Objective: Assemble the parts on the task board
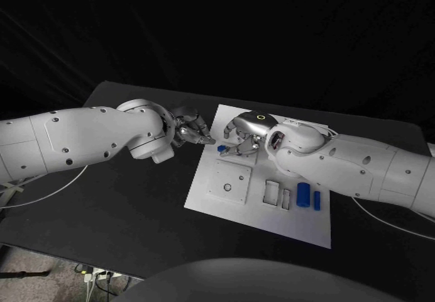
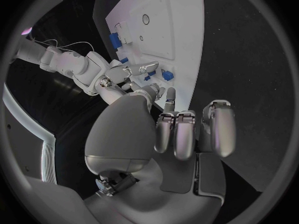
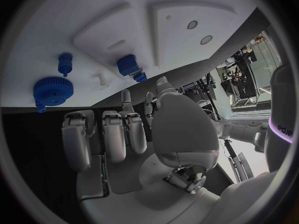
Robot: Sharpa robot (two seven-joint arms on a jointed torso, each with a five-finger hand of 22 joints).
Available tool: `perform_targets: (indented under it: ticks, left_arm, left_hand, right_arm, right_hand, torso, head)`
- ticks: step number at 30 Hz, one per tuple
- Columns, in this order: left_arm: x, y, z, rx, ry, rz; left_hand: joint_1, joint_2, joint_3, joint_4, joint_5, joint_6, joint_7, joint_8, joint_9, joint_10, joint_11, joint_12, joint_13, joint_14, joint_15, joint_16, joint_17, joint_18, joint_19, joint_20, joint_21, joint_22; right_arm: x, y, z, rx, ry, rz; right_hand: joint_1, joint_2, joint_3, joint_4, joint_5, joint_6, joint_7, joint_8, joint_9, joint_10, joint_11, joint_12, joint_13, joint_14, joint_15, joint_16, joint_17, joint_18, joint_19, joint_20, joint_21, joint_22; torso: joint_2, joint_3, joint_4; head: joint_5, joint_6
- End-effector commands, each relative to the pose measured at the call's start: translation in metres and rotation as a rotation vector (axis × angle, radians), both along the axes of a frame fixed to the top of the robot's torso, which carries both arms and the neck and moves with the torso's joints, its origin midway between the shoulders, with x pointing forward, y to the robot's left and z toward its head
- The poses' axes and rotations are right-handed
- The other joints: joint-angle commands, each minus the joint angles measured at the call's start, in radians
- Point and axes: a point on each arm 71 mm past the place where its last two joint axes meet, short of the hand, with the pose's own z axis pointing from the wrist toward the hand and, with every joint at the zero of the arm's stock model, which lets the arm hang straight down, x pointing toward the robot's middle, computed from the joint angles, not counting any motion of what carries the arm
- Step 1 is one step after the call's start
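The small blue part (image 1: pixel 221 148), at the task board's (image 1: pixel 258 217) ten o'clock edge, looks light, stiff and slippery, best pinched across its sides; right hand (image 1: pixel 246 133) and left hand (image 1: pixel 192 131) hover beside it, fingers curled, gripping nothing.

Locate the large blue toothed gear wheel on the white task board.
In the right wrist view the blue gear wheel lies near the white task board's edge, beside a smaller blue peg.
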Motion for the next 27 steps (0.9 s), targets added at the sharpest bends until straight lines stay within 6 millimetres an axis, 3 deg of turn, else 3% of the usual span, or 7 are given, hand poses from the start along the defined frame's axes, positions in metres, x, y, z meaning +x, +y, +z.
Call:
perform_targets:
  ticks: [1,8,12,15,17,22,27]
  left_arm:
    - [0.000,-0.003,-0.004,0.013,0.042,-0.023]
    - [0.006,-0.005,-0.009,0.009,0.076,-0.022]
    - [0.010,-0.004,-0.013,0.023,0.099,-0.010]
    - [0.012,-0.003,-0.016,0.047,0.124,0.001]
    - [0.013,-0.002,-0.018,0.061,0.139,0.004]
    - [0.015,-0.003,-0.021,0.071,0.156,-0.002]
    - [0.017,-0.006,-0.023,0.063,0.159,-0.016]
  left_hand:
    - [-0.021,-0.001,-0.020,0.000,0.007,-0.009,0.003,-0.010,-0.007,0.104,0.011,0.002,0.263,0.104,0.008,0.003,0.263,0.007,0.012,0.010,-0.008,0.213]
    - [-0.084,-0.004,-0.082,0.000,0.017,0.017,-0.001,-0.002,-0.014,0.104,0.012,0.002,0.263,0.104,0.012,0.003,0.263,0.007,0.010,0.016,-0.009,0.213]
    - [-0.122,0.002,-0.128,-0.001,0.067,0.026,-0.005,0.007,-0.015,0.104,0.008,0.002,0.263,0.104,0.009,0.003,0.263,0.008,0.008,0.014,-0.011,0.213]
    - [-0.158,0.009,-0.167,0.000,0.080,0.027,-0.006,0.012,-0.016,0.104,0.008,0.002,0.263,0.104,0.008,0.003,0.263,0.009,0.004,0.013,-0.015,0.211]
    - [-0.170,0.014,-0.185,0.000,0.083,0.027,-0.006,0.015,-0.017,0.104,0.007,0.002,0.263,0.104,0.008,0.003,0.263,0.010,0.000,0.013,-0.021,0.209]
    - [-0.179,0.025,-0.213,-0.001,0.091,0.023,-0.006,0.019,-0.018,0.104,0.008,0.002,0.263,0.104,0.009,0.003,0.263,0.013,-0.009,0.013,-0.033,0.205]
    - [-0.186,0.036,-0.261,0.000,0.096,-0.019,0.005,0.031,-0.014,0.104,0.019,0.002,0.263,0.104,0.018,0.003,0.263,0.014,-0.017,0.021,-0.039,0.203]
  right_arm:
    - [-0.002,-0.005,0.008,0.085,-0.047,0.014]
    - [-0.008,-0.031,0.023,0.179,-0.071,0.021]
    - [-0.014,-0.048,0.031,0.235,-0.091,0.033]
    - [-0.021,-0.061,0.036,0.284,-0.108,0.044]
    - [-0.026,-0.068,0.039,0.309,-0.112,0.048]
    - [-0.035,-0.083,0.043,0.346,-0.115,0.052]
    - [-0.039,-0.093,0.044,0.355,-0.115,0.049]
  right_hand:
    - [0.002,-0.004,0.000,0.006,-0.005,-0.007,-0.002,-0.004,0.003,0.104,0.005,0.003,0.263,0.106,0.005,0.003,0.263,-0.008,0.090,0.006,0.004,0.254]
    - [-0.031,0.029,-0.001,0.009,-0.004,0.015,-0.007,0.007,0.018,0.104,0.001,0.003,0.263,0.106,0.003,0.003,0.263,-0.013,0.102,0.006,0.020,0.261]
    - [-0.061,0.046,-0.003,0.009,-0.004,0.025,-0.010,0.012,0.027,0.104,-0.001,0.003,0.263,0.106,0.001,0.003,0.263,-0.014,0.106,0.004,0.026,0.263]
    - [-0.084,0.069,-0.001,0.009,-0.002,0.037,-0.013,0.018,0.035,0.104,-0.004,0.003,0.263,0.106,-0.001,0.003,0.263,-0.014,0.106,0.003,0.026,0.263]
    - [-0.087,0.079,0.001,0.008,-0.001,0.041,-0.015,0.020,0.039,0.104,-0.005,0.003,0.263,0.106,-0.002,0.003,0.263,-0.014,0.106,0.002,0.026,0.263]
    - [-0.090,0.087,0.002,0.007,-0.001,0.047,-0.017,0.023,0.044,0.104,-0.007,0.003,0.263,0.106,-0.003,0.003,0.263,-0.014,0.106,0.001,0.026,0.263]
    - [-0.079,0.089,0.004,0.004,-0.001,0.053,-0.019,0.026,0.050,0.104,-0.009,0.003,0.263,0.106,-0.005,0.003,0.263,-0.014,0.106,-0.001,0.026,0.263]
  torso:
    - [-0.002,-0.0009,-0.0008]
    - [0.000,-0.0024,-0.0023]
    - [0.001,-0.0020,-0.0055]
    - [0.001,-0.0011,-0.0025]
    - [0.002,-0.0003,-0.0045]
    - [0.001,-0.0004,-0.0037]
    - [0.001,-0.0013,-0.0032]
  head:
    - [0.001,0.000]
    - [-0.001,0.000]
    - [-0.002,0.000]
    - [-0.004,0.000]
    - [-0.002,0.000]
    - [-0.006,0.000]
    - [-0.006,0.000]
